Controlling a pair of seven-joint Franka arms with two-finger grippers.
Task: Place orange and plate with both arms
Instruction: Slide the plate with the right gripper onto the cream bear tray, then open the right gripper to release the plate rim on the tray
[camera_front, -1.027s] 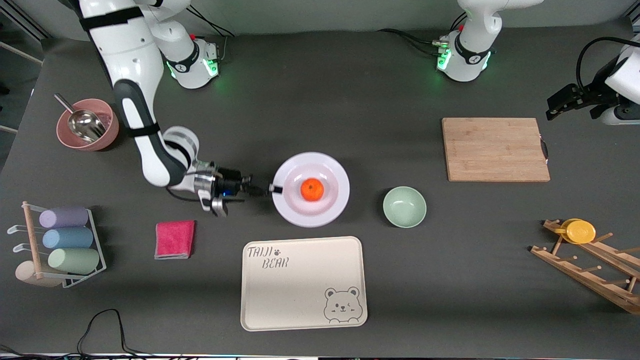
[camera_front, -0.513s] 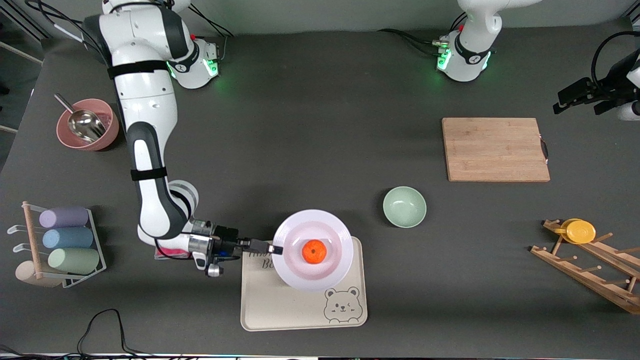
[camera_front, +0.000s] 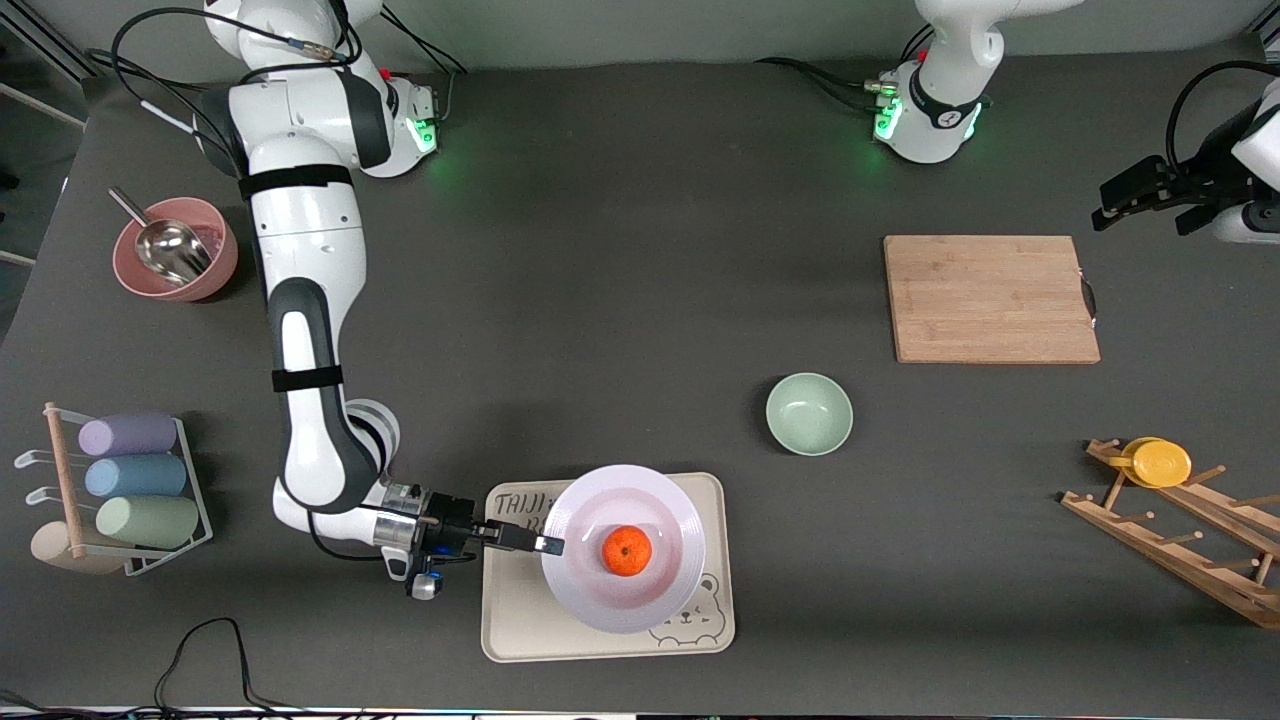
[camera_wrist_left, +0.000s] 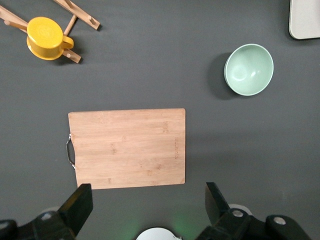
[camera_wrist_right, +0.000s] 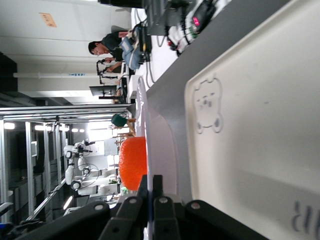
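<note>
The pale plate (camera_front: 655, 500) carries the orange (camera_front: 627, 551) at its centre and hangs level just over the cream bear tray (camera_front: 520, 625). My right gripper (camera_front: 548, 545) is shut on the plate's rim at the side toward the right arm's end of the table. In the right wrist view the plate (camera_wrist_right: 161, 142) appears edge-on between the fingers of the right gripper (camera_wrist_right: 152, 192), with the orange (camera_wrist_right: 132, 162) on it and the tray (camera_wrist_right: 260, 125) below. My left gripper (camera_front: 1142, 208) waits open and empty above the table by the cutting board; the left wrist view shows the left gripper (camera_wrist_left: 146, 205) spread wide.
A mint-green bowl (camera_front: 809, 413) sits between the tray and the wooden cutting board (camera_front: 990, 298). A wooden rack with a yellow cup (camera_front: 1160, 462) stands at the left arm's end. A pink bowl with a scoop (camera_front: 175, 248) and a cup rack (camera_front: 120, 490) stand at the right arm's end.
My right gripper has carried the plate with the orange from the middle of the table toward the front camera, to over the tray. The left arm has shifted only slightly.
</note>
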